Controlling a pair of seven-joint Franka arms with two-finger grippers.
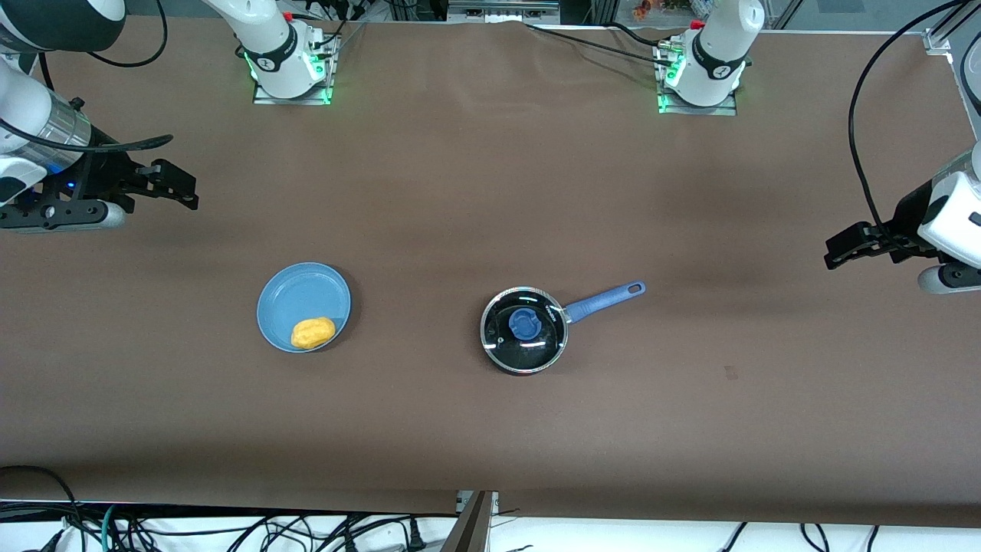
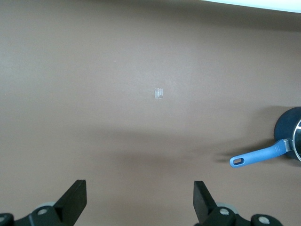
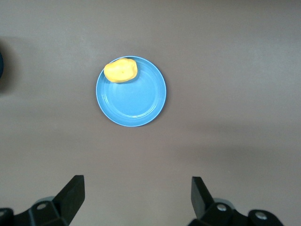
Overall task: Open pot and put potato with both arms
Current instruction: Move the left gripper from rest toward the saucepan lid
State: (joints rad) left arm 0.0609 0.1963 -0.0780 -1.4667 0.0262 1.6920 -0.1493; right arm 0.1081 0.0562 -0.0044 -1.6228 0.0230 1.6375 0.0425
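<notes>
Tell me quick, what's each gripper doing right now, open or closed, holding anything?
Left gripper: open, holding nothing, over bare table.
Right gripper: open, holding nothing, over bare table.

**Surface layout**

The pot stands mid-surface with its lid on, handle pointing toward the left arm's end. The plate lies well apart, toward the right arm's end. The potato rests on the plate's rim nearest the front camera.
</notes>
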